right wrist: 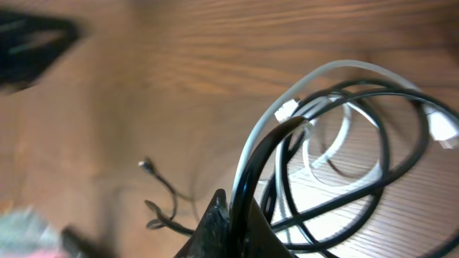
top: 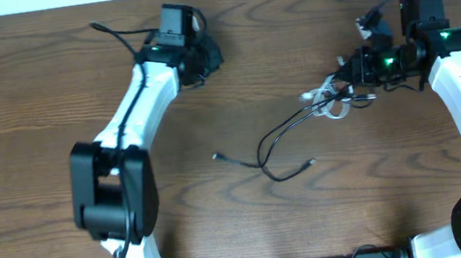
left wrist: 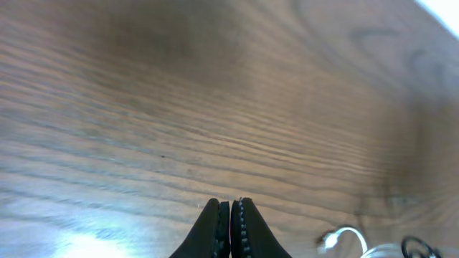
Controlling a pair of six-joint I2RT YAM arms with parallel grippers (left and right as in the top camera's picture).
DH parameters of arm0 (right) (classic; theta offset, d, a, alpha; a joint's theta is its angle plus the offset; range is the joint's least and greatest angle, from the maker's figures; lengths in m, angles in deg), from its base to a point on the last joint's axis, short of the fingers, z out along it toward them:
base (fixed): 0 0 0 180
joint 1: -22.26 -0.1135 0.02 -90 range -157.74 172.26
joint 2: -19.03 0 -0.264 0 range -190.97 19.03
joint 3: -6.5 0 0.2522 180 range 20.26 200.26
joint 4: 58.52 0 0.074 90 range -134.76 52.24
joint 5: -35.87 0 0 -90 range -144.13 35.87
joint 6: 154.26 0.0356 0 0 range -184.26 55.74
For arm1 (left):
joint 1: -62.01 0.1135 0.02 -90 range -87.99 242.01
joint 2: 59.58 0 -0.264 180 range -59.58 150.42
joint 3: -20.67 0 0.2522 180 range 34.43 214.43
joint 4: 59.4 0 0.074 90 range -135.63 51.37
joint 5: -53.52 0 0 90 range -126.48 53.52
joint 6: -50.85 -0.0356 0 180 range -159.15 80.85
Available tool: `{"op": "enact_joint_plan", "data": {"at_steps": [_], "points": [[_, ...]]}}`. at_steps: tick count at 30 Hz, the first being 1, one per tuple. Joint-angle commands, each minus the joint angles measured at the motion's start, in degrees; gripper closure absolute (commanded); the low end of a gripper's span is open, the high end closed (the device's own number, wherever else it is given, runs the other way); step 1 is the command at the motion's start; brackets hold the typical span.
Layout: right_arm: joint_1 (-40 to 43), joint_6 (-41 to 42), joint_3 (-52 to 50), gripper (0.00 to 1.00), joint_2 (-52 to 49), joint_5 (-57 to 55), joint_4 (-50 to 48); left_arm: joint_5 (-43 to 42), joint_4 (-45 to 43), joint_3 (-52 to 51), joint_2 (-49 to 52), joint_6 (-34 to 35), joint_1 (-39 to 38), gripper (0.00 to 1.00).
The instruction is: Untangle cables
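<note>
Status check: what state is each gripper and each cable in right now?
Left gripper: shut, empty.
Right gripper: shut on black cable, white cable seemingly pinched too.
Black cable: looped, tangled with white cable, free ends lying on table.
White cable: coiled, caught among the black loops.
</note>
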Motion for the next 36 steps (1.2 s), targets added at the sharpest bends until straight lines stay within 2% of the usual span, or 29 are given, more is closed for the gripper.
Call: {"op": "enact_joint_plan", "data": {"at_steps": [1,3,4,5,6,8,9,11,15,17,24,28,36], "points": [[-0.9,0.8,1.1,0.99,1.0,-0.9,-0.8,-0.5,1.6,0.4,-6.8,-4.3,-0.2,0.92],[-1.9,-1.0,1.1,0.99,1.0,2.5,-1.4,-4.7,1.9,0.4,-7.7,-4.6,-0.7,0.92],[-2.3,-1.2,1.1,0.99,1.0,3.8,-1.7,-7.5,1.9,0.4,-7.7,-4.6,-0.9,0.86],[-2.8,-2.3,1.1,0.99,1.0,6.2,-2.1,-11.0,1.9,0.4,-7.6,-4.5,-1.2,0.71],[-3.0,-2.6,1.1,0.99,1.0,7.1,-2.4,-12.8,1.9,0.4,-7.3,-4.5,-1.5,0.67],[-3.7,-4.2,1.1,0.99,1.0,11.6,-3.4,-17.0,2.3,0.4,-6.5,-4.5,-2.6,0.46],[-3.8,-4.9,1.1,0.99,1.0,14.3,-3.9,-18.3,2.4,0.4,-5.8,-4.5,-3.2,0.39],[-3.8,-5.2,1.1,0.99,1.0,18.7,-4.8,-19.3,2.7,0.4,-4.3,-4.5,-4.6,0.37],[-3.8,-6.7,1.1,0.99,1.0,26.0,-5.6,-21.9,1.2,0.4,-2.1,-3.0,-7.3,0.34],[-3.9,-6.7,1.1,0.99,1.0,26.3,-5.5,-25.2,-0.8,0.4,-0.9,-2.6,-8.5,0.34],[-4.5,-6.7,1.1,0.99,1.0,28.1,-5.7,-25.3,-5.7,0.4,3.2,3.6,-12.5,0.34],[-4.5,-6.6,1.1,0.99,1.0,28.1,-5.7,-25.3,-7.3,0.4,4.6,4.0,-14.1,0.35],[-4.5,-6.6,1.1,0.99,1.0,28.1,-5.7,-25.2,-9.1,0.4,6.4,4.0,-17.2,0.6]]}}
